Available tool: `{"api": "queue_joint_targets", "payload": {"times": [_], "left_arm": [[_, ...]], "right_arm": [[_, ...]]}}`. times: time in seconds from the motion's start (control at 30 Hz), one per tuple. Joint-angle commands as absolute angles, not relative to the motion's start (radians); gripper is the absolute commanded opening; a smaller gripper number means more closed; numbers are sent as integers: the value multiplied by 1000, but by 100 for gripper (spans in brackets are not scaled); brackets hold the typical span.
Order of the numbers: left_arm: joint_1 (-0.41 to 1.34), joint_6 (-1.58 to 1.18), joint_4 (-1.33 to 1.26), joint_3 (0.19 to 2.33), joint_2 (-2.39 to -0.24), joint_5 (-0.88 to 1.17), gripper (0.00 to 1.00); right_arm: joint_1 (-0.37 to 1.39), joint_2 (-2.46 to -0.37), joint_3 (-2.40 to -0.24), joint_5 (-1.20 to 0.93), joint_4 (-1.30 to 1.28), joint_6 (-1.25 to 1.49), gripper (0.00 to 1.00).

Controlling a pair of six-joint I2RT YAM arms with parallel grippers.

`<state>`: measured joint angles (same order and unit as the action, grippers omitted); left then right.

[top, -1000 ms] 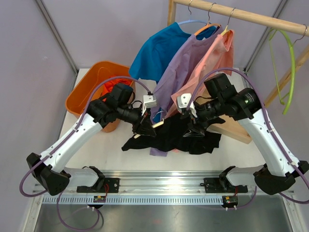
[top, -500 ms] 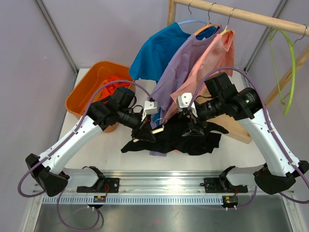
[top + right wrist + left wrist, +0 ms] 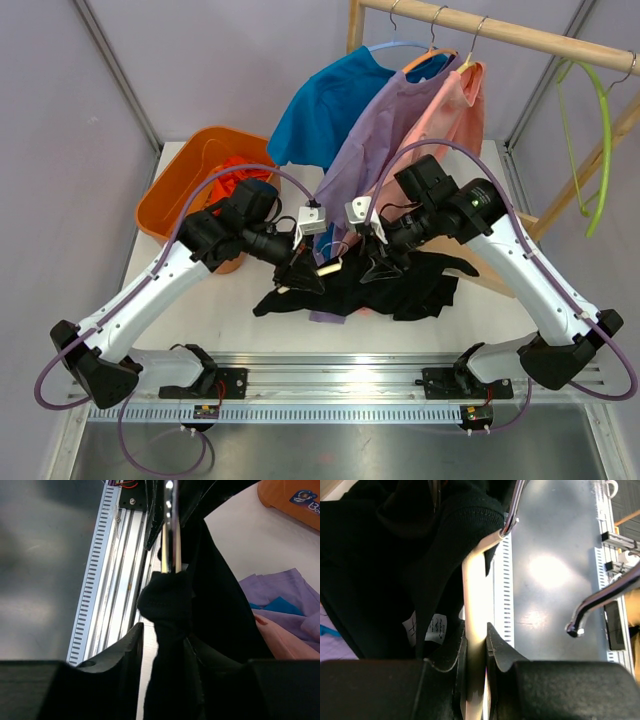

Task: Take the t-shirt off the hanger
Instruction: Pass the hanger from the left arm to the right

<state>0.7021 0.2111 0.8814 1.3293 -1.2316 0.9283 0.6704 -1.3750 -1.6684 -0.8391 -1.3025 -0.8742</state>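
Note:
The black t-shirt [image 3: 405, 290] hangs crumpled over the table's middle, still on a pale wooden hanger [image 3: 328, 265] with a metal hook [image 3: 512, 510]. My left gripper [image 3: 305, 268] is shut on the hanger's wooden arm [image 3: 475, 590], with the shirt's cloth behind and beside the bare arm just past my fingers. My right gripper [image 3: 375, 263] is at the shirt's upper edge beside the hook [image 3: 170, 525]. A bunch of black cloth [image 3: 170, 605] stands between its jaws against the right finger. A strip of light shows between the cloth and the left finger [image 3: 131, 645].
An orange bin [image 3: 175, 195] with red clothes stands at the back left. Blue [image 3: 325, 100], purple [image 3: 375, 140] and pink [image 3: 445, 115] shirts hang from the wooden rail [image 3: 500, 30] and reach down behind the grippers. A green hanger [image 3: 600, 140] hangs at the right.
My right gripper has moved left along the shirt toward the hanger's hook. My left gripper has shifted slightly and keeps its hold on the hanger. The shirt's right sleeve has spread outward.

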Motion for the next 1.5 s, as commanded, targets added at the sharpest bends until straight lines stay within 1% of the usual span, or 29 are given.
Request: {"api": "queue_joint_targets", "payload": {"times": [0.0,0.07,0.1,0.17,0.2,0.27,0.33,0.37,0.4,0.43,0.47,0.5,0.53,0.67,0.7,0.77,0.8,0.9,0.97,1.07,1.13,1.17,1.23,1.3,1.47], "left_arm": [[701,184,802,1385,-1232,980,0],[701,178,793,1384,-1226,979,0],[701,175,793,1384,-1226,976,0],[701,163,781,1384,-1215,966,0],[701,157,772,1379,-1209,957,0],[699,143,746,1376,-1190,942,0],[695,97,720,1365,-1175,884,0],[690,56,689,1361,-1148,858,2],[680,23,671,1353,-1132,777,10],[672,5,651,1333,-1109,741,30],[664,-50,620,1322,-1086,714,45],[654,-72,600,1306,-1028,656,55],[652,-95,579,1289,-994,616,71],[650,-196,494,1207,-835,413,95],[650,-246,497,1201,-813,317,97],[650,-322,534,1186,-772,205,99],[650,-428,549,1160,-764,107,98],[650,-624,610,1089,-761,13,98],[650,-746,627,1045,-773,6,95],[652,-863,611,962,-791,6,88],[652,-906,600,933,-821,6,82],[653,-934,591,930,-833,6,76],[657,-968,607,937,-879,-26,74],[669,-1000,612,948,-905,-49,73],[683,-1049,506,937,-945,-34,74]], "right_arm": [[689,-1374,-1667,-882,-1259,-827,38],[698,-1382,-1667,-873,-1259,-821,33],[698,-1382,-1667,-873,-1261,-818,23],[699,-1382,-1664,-871,-1259,-816,11],[698,-1381,-1664,-868,-1259,-810,0],[698,-1367,-1663,-861,-1255,-798,0],[698,-1345,-1663,-824,-1238,-741,0],[695,-1336,-1660,-809,-1230,-724,0],[686,-1325,-1657,-778,-1220,-686,0],[677,-1300,-1635,-772,-1195,-666,0],[664,-1287,-1620,-764,-1178,-649,0],[632,-1272,-1603,-755,-1161,-612,0],[615,-1258,-1570,-750,-1126,-595,0],[558,-1181,-1487,-736,-1045,-519,0],[546,-1172,-1473,-733,-1029,-487,0],[523,-1157,-1447,-724,-986,-451,0],[519,-1152,-1439,-715,-971,-421,0],[514,-1146,-1414,-689,-933,-379,0],[512,-1144,-1402,-673,-913,-368,0],[508,-1137,-1385,-655,-887,-350,0],[502,-1131,-1373,-653,-873,-341,0],[502,-1128,-1367,-653,-868,-338,0],[499,-1127,-1358,-655,-858,-331,0],[497,-1126,-1353,-661,-851,-327,0],[497,-1131,-1350,-667,-847,-325,0]]}}
